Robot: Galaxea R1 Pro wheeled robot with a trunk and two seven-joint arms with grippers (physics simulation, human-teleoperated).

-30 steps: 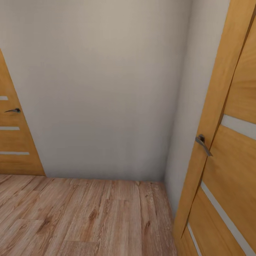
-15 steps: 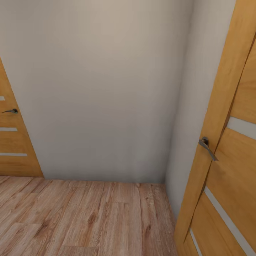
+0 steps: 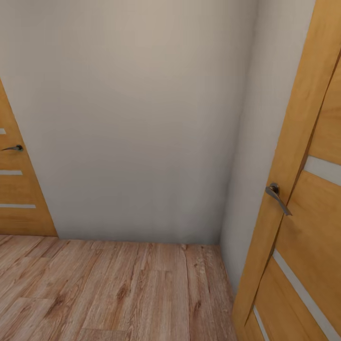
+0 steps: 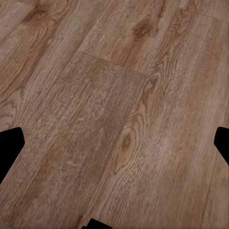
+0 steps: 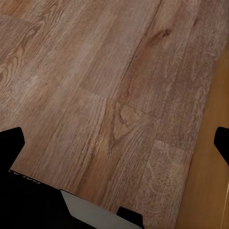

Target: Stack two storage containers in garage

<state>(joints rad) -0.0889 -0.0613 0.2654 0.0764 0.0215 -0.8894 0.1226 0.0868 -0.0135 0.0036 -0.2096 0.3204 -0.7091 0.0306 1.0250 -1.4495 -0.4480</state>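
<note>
Neither rust-red storage container is in view, and the garage is out of sight. I face a corner of plain pale walls [image 3: 137, 118] above light wood plank flooring [image 3: 118, 289]. In the left wrist view my left gripper [image 4: 114, 143] is open, its black fingertips [image 4: 10, 143] wide apart over bare planks. My right gripper [image 5: 114, 143] is open too in the right wrist view, with nothing between its fingertips [image 5: 10, 143], only planks below.
A honey-coloured wooden door [image 3: 308, 199] with a grey lever handle [image 3: 277, 196] stands close on the right. A second such door [image 3: 16, 189] is at the left edge. The wall blocks the way ahead; a dark part of the robot's body [image 5: 33, 205] shows beneath the right gripper.
The whole head view has shifted slightly, so the camera has moved a little nearer the corner. Both doors have slid outward in the picture. Nothing else differs.
</note>
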